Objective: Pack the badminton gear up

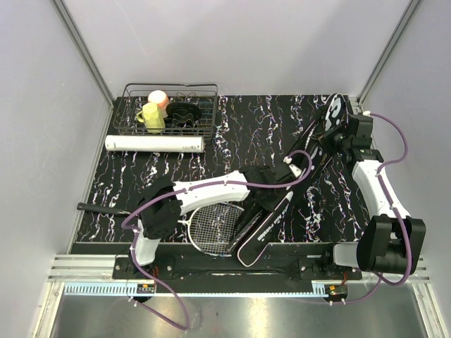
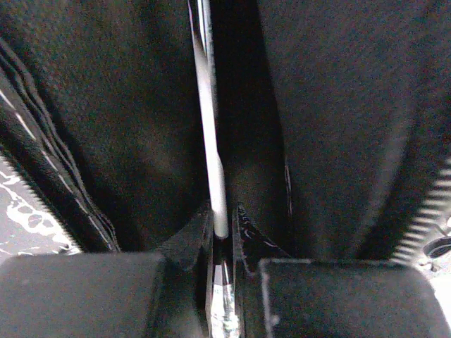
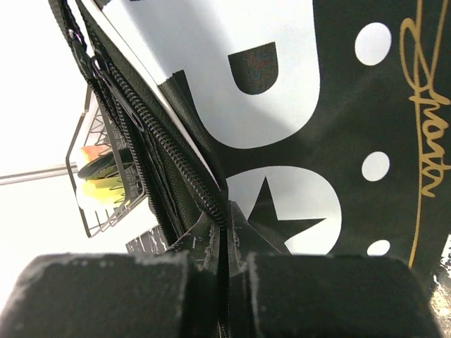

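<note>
The black "SPORT" bag (image 1: 271, 227) lies slanted from the far right down to the near middle of the table. My left gripper (image 2: 224, 222) is inside its open mouth (image 1: 276, 176), shut on a thin racket shaft (image 2: 210, 134) that runs away between the bag's dark walls. A second racket lies on the table, its white-strung head (image 1: 215, 225) beside the bag and its dark handle (image 1: 91, 207) at the left. My right gripper (image 3: 227, 215) is shut on the bag's zipper edge (image 3: 190, 176) at its far end (image 1: 331, 127), holding it lifted. The long white tube (image 1: 155, 144) lies at the back left.
A black wire basket (image 1: 169, 109) with a yellow and a pink cup stands at the back left corner, just behind the tube. The dark marbled tabletop (image 1: 246, 134) is walled in by white panels. The left arm stretches across the racket head.
</note>
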`<state>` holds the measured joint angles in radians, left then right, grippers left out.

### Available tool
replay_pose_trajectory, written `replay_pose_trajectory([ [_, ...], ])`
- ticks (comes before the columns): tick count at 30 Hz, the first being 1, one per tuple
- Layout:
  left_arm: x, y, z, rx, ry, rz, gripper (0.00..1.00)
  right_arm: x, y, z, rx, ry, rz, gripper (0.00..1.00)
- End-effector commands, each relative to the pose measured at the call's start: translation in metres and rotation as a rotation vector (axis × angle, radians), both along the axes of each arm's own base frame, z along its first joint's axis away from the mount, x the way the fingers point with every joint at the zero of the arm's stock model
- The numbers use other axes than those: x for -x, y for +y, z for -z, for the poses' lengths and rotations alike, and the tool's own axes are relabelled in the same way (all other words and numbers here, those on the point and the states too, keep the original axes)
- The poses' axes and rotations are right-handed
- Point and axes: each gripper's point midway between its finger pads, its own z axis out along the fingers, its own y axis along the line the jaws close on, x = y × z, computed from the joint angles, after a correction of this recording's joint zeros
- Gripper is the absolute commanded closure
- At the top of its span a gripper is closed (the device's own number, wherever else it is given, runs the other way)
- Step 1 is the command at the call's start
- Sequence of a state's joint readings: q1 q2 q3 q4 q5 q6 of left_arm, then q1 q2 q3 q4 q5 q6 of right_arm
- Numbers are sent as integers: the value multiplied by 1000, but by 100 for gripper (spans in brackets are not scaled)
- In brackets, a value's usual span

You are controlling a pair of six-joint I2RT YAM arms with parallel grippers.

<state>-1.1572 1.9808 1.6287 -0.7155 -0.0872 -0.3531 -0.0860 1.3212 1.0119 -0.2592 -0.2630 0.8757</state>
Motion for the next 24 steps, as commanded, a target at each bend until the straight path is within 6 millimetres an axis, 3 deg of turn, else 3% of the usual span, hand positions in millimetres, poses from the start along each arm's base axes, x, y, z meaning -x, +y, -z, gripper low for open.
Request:
replay_pose_trajectory([
  [1,-21,-30,-68,146,-148,53,100,3,15,-24,-14,-95,-75,100],
  [3,-24,-34,-86,186,-164,50,100,5,17,-23,-27,-95,-84,100],
  [6,-28,-43,-89,211,-165,44,100,7,21,-23,-47,-94,-95,100],
  [9,-34,-50,-66,207,-131,21,100,8,22,-25,-57,-99,-95,100],
  [11,-40,-51,-41,180,-121,-2,100,9,21,-28,-52,-106,-89,100],
  [14,-49,-44,-10,119,-126,-26,100,8,19,-30,-39,-106,-86,100],
  [17,-51,-32,3,82,-80,-37,100,7,17,-27,-23,-99,-82,100],
  [19,-50,-28,-12,108,-92,-39,100,7,14,-26,-6,-96,-72,100],
  [21,-47,-23,-23,126,-97,-34,86,7,11,-24,14,-96,-65,100],
  [22,-45,-21,-43,163,-112,-32,80,6,10,-22,19,-90,-63,100],
  [24,-38,-18,-58,196,-105,-15,63,5,9,-24,36,-94,-63,100],
])
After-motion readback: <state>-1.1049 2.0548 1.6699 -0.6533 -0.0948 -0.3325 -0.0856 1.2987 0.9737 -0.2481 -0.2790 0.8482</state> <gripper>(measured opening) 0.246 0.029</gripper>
